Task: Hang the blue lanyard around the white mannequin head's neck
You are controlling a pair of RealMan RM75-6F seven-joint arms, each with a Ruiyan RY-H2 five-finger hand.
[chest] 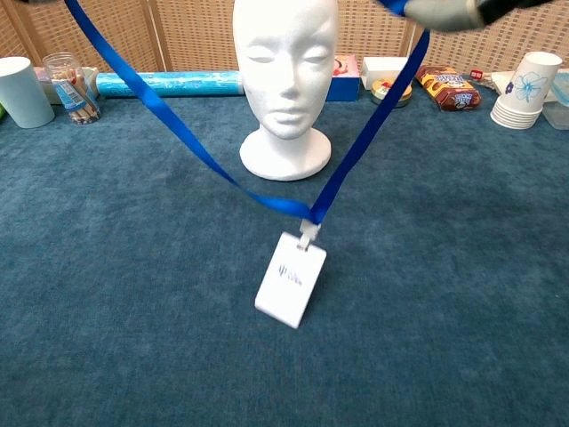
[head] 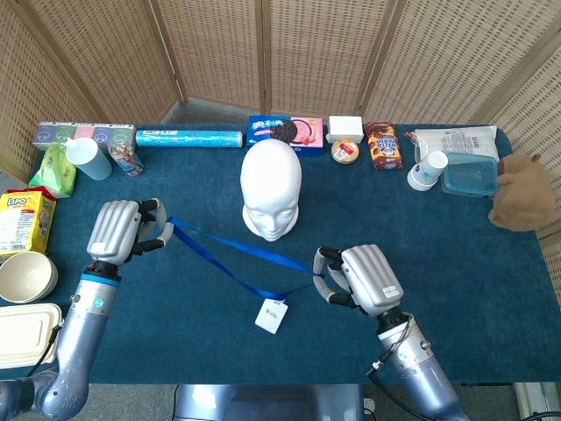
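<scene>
The white mannequin head [head: 271, 190] [chest: 284, 78] stands upright at the middle of the table. In front of it the blue lanyard [head: 232, 260] [chest: 169, 120] is stretched taut above the table, its white badge [head: 272, 316] [chest: 291, 279] dangling free at the low point. My left hand [head: 118, 231] pinches the strap's left end. My right hand [head: 361, 279] pinches the right end, and only its fingertips [chest: 440, 11] show at the top edge of the chest view. Both hands are raised well off the cloth, on either side of the head and nearer to me.
Along the back edge lie a blue roll [head: 189, 139], a cookie box [head: 284, 132], a tin [head: 344, 151], a snack bag [head: 384, 146] and stacked paper cups [head: 426, 170]. A light blue cup [head: 88, 158] and a jar [head: 125, 159] stand back left. Bowls and boxes sit at the left edge.
</scene>
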